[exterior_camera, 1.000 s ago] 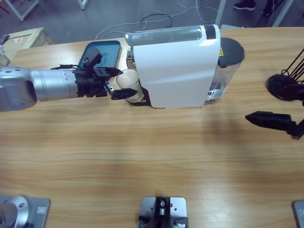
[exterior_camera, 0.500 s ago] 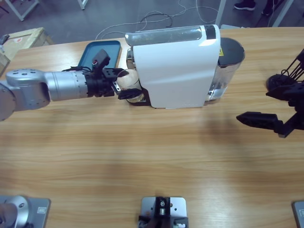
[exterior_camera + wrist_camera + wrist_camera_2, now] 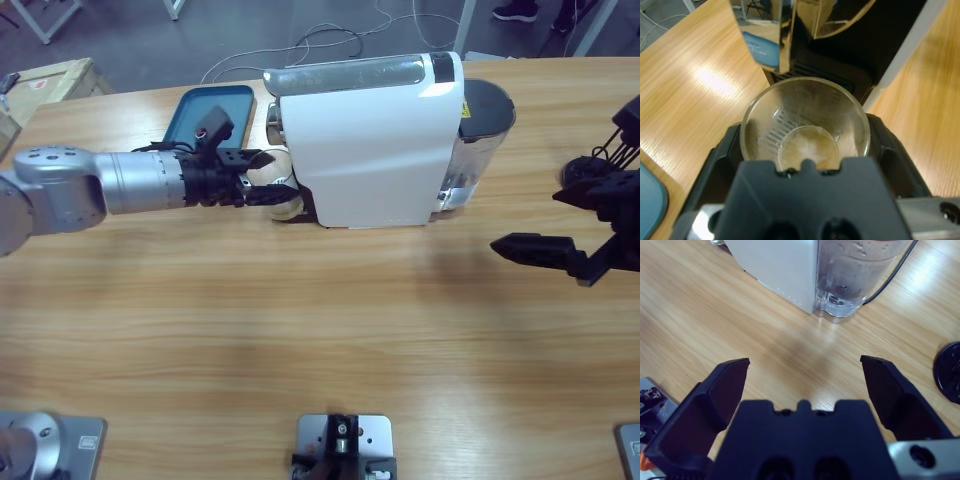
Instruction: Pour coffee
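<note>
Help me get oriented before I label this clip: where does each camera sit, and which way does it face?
High view: fixed above the table, looking down; shows both arms, the left gripper holding the glass cup at the white coffee machine.
Left wrist view: on the left wrist, looking along its jaws into the glass cup.
Right wrist view: on the right wrist, open right gripper facing the table and the water tank.
Shared: the high and left wrist views both show the cup.
</note>
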`<state>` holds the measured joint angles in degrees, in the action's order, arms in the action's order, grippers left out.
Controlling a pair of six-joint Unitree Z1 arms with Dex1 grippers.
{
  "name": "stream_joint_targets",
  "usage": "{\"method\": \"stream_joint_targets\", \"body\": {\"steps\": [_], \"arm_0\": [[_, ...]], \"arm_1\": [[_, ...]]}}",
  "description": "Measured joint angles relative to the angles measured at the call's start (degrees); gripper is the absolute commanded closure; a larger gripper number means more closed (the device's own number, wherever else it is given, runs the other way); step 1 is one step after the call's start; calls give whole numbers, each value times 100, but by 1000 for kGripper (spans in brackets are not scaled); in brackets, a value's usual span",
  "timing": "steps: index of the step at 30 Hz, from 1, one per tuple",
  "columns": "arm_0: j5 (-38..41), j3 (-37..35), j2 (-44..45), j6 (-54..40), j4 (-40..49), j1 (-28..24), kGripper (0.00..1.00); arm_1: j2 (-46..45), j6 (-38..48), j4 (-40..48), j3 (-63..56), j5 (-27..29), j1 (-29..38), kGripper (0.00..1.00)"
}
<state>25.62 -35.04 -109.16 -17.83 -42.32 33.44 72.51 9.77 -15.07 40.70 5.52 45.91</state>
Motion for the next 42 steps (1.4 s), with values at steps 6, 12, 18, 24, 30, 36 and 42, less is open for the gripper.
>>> {"method": "stream_joint_targets", "body": {"steps": [6, 12, 18, 24, 30, 36, 42], "arm_0": [[-151, 286, 414, 0, -75, -670, 1000], [-837, 144, 881, 229, -76, -1424, 1000], [-1668, -701, 334, 806, -75, -1790, 1000], [-1737, -1840, -570, 1018, 92, -1885, 1000], [-1737, -2348, -982, 1044, 575, -1857, 1000], [-1774, -2918, -1115, 1044, 1496, -1782, 1000], [-2057, -3366, -1170, 1044, 2406, -1737, 1000]], "arm_1": [[0, 0, -4, 3, -7, 0, 4], [70, 0, 0, 3, -19, 0, 4], [189, 0, 10, 3, -86, 0, 4], [321, 0, 183, -44, -155, 0, 4], [516, 0, 418, -69, -261, 0, 9], [691, 0, 631, -194, -274, 0, 4], [616, 0, 677, -342, -273, 0, 0]]}}
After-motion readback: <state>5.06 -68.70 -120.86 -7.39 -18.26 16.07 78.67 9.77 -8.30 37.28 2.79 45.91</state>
